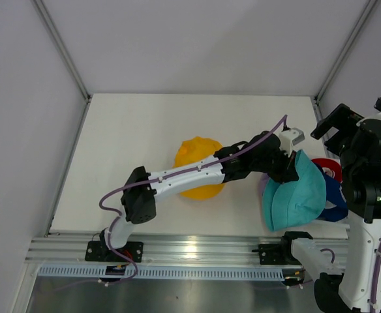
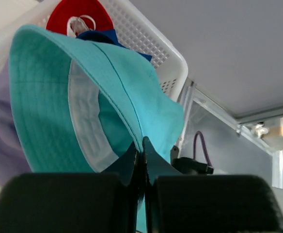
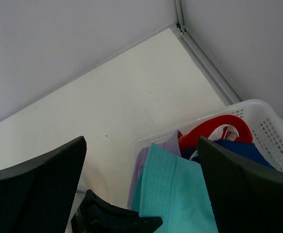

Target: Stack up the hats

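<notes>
The teal hat (image 1: 298, 192) hangs partly out of the white mesh basket (image 2: 151, 39) at the right side of the tabletop (image 1: 132, 130). Its brim is pinched in the left claw (image 2: 141, 148), whose jaws are closed tight on a fold of fabric. Behind it in the basket lie the red hat (image 3: 219, 127), the navy hat (image 3: 250, 150), a sliver of orange hat (image 3: 185, 140) and the lavender hat (image 3: 139, 170). The yellow hat (image 1: 194, 153) sits alone near the middle of the tabletop, well apart from the basket. The right claw (image 3: 141, 184) hovers above the basket, jaws wide, holding nothing. The step in hand looks like drawing the teal hat out. Next it likely needs lifting clear of the rim, carrying leftward and lowering squarely over the yellow hat; the floppy brim may snag or fold.
</notes>
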{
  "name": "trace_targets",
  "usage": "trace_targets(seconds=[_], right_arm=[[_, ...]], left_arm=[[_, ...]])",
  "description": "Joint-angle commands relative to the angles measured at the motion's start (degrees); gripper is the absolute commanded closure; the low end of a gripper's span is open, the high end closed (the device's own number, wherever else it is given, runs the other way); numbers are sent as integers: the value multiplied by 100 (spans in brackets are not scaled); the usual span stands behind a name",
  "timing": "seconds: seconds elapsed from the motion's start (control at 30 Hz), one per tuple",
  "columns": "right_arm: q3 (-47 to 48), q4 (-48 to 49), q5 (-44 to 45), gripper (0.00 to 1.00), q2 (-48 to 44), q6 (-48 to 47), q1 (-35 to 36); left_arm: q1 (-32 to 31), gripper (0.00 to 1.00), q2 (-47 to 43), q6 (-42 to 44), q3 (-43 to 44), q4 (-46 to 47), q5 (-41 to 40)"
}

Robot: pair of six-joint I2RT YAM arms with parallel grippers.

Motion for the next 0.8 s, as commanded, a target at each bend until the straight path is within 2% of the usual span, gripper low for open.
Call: trace_targets(seconds=[0.0, 0.03, 0.07, 0.13, 0.17, 0.33, 0.47, 0.57, 0.67, 0.77], right_arm=[[-367, 378, -21, 1, -164, -118, 27], [-543, 571, -212, 0, -225, -127, 18], [-710, 643, -371, 0, -269, -49, -8], [-1071, 931, -905, 0, -462, 39, -52], [-1186, 1073, -1100, 0, -533, 57, -70], [-1651, 1960, -2548, 0, -630, 22, -78], [-2074, 2497, -3131, 0, -569, 233, -87], [-2293, 2919, -3483, 0, -542, 338, -87], [-2373, 3341, -3870, 0, -490, 513, -87], [-2548, 3666, -4063, 0, -428, 733, -78]], left_arm=[[173, 99, -746, -516, -548, 774, 288], [252, 99, -1011, -667, -811, 1168, 509], [331, 99, -1283, -860, -1675, 2016, 720], [665, 99, -1985, -1282, -2157, 2699, 1307], [779, 99, -2163, -1371, -2541, 2832, 1424], [1509, 99, -2832, -1495, -2826, 2983, 2215], [1861, 99, -3157, -1442, -2993, 2965, 2673], [2229, 99, -3298, -1871, -3335, 3359, 2988], [2625, 99, -3579, -2504, -4046, 4035, 3139], [2845, 99, -3747, -2611, -4241, 4065, 3297]])
